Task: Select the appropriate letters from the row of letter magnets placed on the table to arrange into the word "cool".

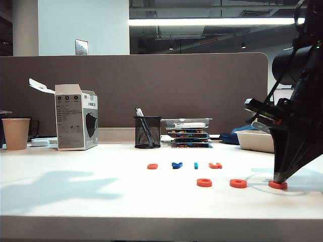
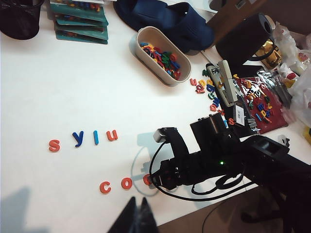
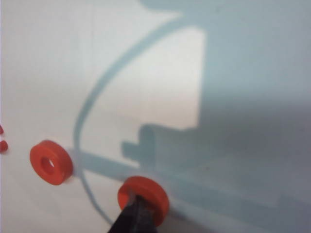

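Second orange o [image 3: 144,193], clamped in right hand [image 3: 137,209], sits beside c [image 2: 105,186] and first o [image 2: 127,183]. Light-blue l [image 2: 96,137] unmoved in row behind them. Left hand [image 2: 137,213] together, idle, high above the table.

Our right gripper [image 1: 278,180] points steeply down at the right of the exterior view, jaws pinched together (tips nearly one point); our left gripper [image 2: 137,213] hangs high, apparently closed.
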Available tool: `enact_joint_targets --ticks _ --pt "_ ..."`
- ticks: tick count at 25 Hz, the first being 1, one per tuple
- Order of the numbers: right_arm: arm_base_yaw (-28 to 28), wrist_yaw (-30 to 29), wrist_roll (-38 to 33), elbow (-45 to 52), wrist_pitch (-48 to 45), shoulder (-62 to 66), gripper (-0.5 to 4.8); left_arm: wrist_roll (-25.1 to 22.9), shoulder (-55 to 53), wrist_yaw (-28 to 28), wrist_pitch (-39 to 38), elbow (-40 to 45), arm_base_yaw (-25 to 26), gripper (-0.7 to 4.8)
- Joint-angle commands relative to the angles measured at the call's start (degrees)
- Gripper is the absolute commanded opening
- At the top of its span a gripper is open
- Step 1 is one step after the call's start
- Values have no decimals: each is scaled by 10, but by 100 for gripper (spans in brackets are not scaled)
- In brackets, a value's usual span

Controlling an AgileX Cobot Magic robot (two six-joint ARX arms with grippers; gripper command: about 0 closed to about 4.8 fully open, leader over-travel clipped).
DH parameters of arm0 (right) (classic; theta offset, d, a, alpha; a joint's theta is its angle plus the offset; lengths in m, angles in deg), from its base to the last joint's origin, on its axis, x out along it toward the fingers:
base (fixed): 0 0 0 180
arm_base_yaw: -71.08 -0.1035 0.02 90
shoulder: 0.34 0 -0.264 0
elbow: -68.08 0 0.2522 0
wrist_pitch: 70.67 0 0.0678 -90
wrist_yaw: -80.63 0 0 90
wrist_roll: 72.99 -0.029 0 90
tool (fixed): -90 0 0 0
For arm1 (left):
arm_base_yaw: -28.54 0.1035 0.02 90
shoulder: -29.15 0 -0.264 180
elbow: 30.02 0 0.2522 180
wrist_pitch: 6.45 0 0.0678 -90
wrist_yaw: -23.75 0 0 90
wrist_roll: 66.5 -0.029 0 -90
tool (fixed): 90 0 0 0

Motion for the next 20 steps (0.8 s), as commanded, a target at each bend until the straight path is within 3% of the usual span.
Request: enact_joint_targets --ticks 1,20 --pt "-2 42 0 -9 14 15 -5 -5 2 -1 3 -2 0 -3" --pt "-2 7 2 -69 43 -13 -5 -5 2 0 3 -2 0 -3"
